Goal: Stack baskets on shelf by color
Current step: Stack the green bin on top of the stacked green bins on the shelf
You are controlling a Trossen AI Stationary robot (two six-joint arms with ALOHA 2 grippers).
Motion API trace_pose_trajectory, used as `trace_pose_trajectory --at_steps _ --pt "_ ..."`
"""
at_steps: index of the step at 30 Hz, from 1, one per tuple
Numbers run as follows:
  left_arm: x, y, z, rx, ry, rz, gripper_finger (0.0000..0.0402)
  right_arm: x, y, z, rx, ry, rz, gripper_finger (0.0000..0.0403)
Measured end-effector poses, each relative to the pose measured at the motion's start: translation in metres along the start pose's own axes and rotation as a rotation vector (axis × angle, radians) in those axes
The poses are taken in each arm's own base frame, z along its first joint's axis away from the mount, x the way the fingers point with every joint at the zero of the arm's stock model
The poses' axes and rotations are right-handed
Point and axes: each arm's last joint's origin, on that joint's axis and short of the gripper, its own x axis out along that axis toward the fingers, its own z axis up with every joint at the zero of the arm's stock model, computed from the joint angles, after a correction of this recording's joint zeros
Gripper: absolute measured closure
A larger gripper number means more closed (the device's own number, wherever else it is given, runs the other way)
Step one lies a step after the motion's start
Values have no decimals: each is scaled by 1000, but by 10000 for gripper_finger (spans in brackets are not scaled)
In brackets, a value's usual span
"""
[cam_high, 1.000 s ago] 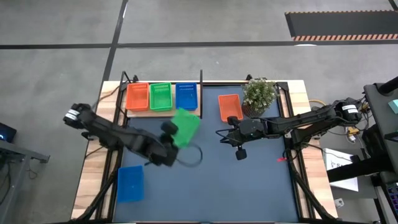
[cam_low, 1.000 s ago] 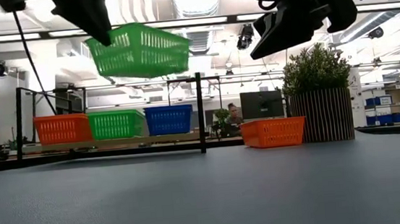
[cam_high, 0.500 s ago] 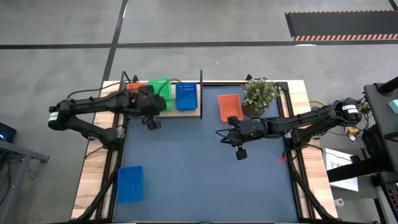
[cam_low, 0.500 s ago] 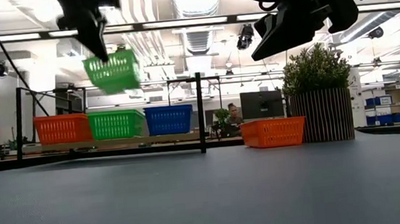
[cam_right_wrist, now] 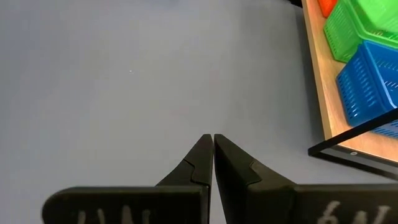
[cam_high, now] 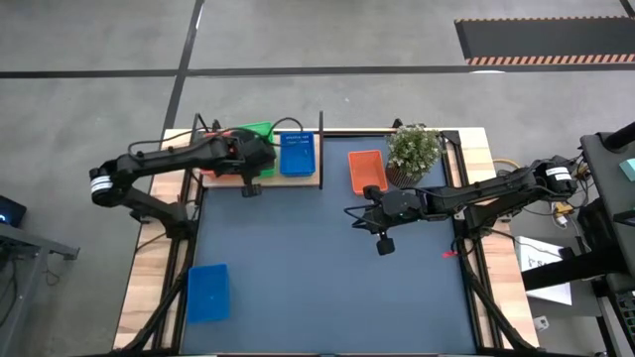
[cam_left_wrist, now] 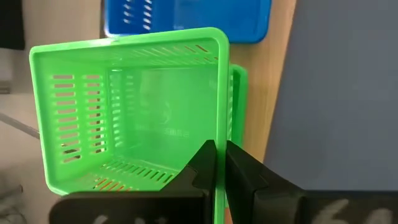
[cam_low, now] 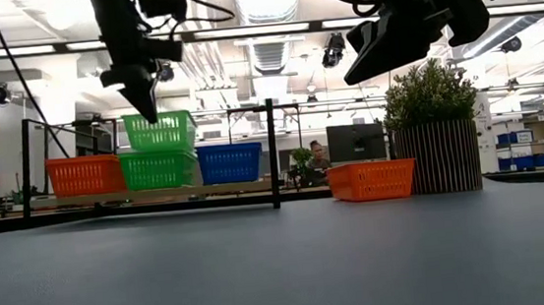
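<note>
A green basket (cam_low: 161, 131) hangs just above another green basket (cam_low: 158, 169), with my left gripper (cam_left_wrist: 219, 149) shut on it. The lower green one rests on the wooden shelf (cam_high: 298, 181) between an orange basket (cam_low: 84, 176) and a blue basket (cam_high: 298, 154). Whether the two green ones touch I cannot tell. A second orange basket (cam_high: 367, 171) lies on the mat beside the plant, and a second blue basket (cam_high: 207, 293) lies at the near left. My right gripper (cam_right_wrist: 212, 140) is shut with nothing in it, above the middle of the mat. My left gripper holds the green basket by its wall (cam_left_wrist: 221, 99) on the side toward the mat, one finger inside the basket and one outside. The fingers slant down from the left side. The basket hangs about level, open side up, over the green one on the shelf.
A thin black post (cam_high: 320, 149) stands at the shelf's right end. A potted plant (cam_high: 414, 149) stands at the far right of the table. The dark mat (cam_high: 327, 288) is bare between the two loose baskets.
My left gripper has carried the green basket from above the mat toward the table's far left edge and down a little. It now hangs over the shelf's green basket. The basket has turned about and gone from tilted to about level.
</note>
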Motion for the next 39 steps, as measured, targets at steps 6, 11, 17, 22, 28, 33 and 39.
trace_pose_trajectory --at_steps 6,11,17,22,28,33,39 --pt "13 -5 4 40 59 -21 401 0 0 0 0 1 0 394" --pt "17 -6 5 49 70 -25 401 0 0 0 8 2 0 394" --pt "18 -6 6 54 73 -26 398 0 0 0 9 2 0 394" --pt "18 -6 6 66 73 -26 366 0 0 0 9 2 1 394" --pt "18 -6 6 79 73 -26 329 0 0 -1 21 5 1 394" --pt "12 -6 4 51 55 -22 322 0 0 -1 24 6 2 394" --pt "-1 -9 0 18 27 -23 322 0 0 -1 18 5 2 394"
